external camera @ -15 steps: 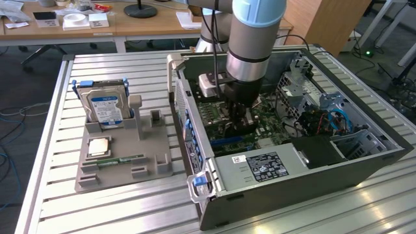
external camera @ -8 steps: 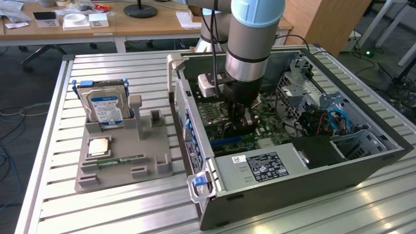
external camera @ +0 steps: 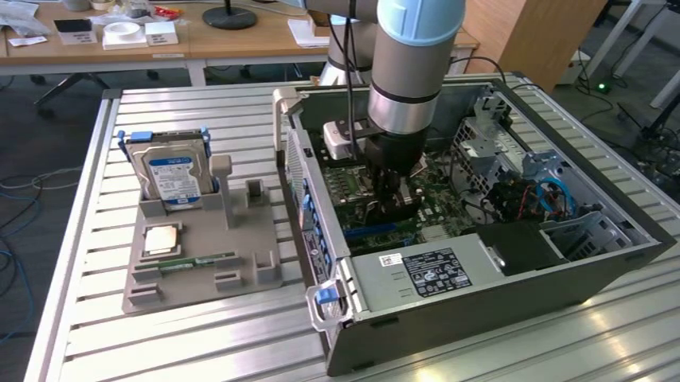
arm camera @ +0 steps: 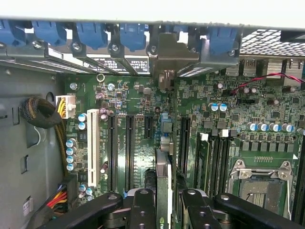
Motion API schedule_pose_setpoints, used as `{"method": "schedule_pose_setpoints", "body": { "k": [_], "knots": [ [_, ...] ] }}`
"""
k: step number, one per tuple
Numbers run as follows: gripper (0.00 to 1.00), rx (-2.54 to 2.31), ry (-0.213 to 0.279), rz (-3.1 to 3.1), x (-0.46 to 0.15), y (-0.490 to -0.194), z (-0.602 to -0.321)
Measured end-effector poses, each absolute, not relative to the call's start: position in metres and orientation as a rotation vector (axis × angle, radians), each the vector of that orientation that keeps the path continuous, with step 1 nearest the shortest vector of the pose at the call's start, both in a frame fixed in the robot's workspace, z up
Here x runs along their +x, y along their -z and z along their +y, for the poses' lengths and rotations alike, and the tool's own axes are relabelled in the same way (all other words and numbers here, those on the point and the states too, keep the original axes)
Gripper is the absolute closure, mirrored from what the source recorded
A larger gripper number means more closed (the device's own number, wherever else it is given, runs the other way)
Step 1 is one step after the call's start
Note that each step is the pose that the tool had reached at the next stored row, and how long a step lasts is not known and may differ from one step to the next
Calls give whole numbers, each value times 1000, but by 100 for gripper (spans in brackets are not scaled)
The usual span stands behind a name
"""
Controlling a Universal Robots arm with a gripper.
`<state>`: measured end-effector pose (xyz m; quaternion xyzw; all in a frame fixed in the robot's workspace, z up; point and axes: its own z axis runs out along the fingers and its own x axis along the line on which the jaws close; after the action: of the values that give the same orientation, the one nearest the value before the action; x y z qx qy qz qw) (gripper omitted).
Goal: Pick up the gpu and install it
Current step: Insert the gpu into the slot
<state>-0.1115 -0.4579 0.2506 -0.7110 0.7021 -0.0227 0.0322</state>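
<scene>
– Claw (arm camera: pixel 167 202) first: how does it stand?
– Its two black fingers (arm camera: pixel 143 207) are pinching the gpu (arm camera: pixel 163 179), one on each flat face. The card stands on edge between them, so the wrist view shows it as a thin strip.
– And where is all that?
– Down inside the open computer case (external camera: pixel 478 294), which lies on its side on the slatted tabletop (external camera: pixel 212 350). In the exterior view the arm (external camera: pixel 409 72) comes straight down into the case, and the claw (external camera: pixel 391 199) is low over the motherboard (external camera: pixel 435 211).
– Which part of the board is the card above?
– The row of long expansion slots. It sits between the black slots (arm camera: pixel 129 148) next to the white slot (arm camera: pixel 93 148) and the black slot (arm camera: pixel 185 143) on the side of the processor socket (arm camera: pixel 259 183).
– Is it seated?
– I cannot tell; the card's own edge hides where it meets the board.
– Anything outside the case?
– Toward the exterior view's left, a grey holder (external camera: pixel 250 239) sits well apart from the claw. It carries a silver hard drive (external camera: pixel 170 179) standing upright and a slim green memory stick (external camera: pixel 197 261) lying flat.
</scene>
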Motion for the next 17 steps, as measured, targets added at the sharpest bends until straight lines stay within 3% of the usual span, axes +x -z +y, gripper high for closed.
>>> {"method": "schedule_pose_setpoints", "body": {
  "k": [17],
  "knots": [
    [74,-2196,55,2169,-110,-251,-458]
  ]
}}
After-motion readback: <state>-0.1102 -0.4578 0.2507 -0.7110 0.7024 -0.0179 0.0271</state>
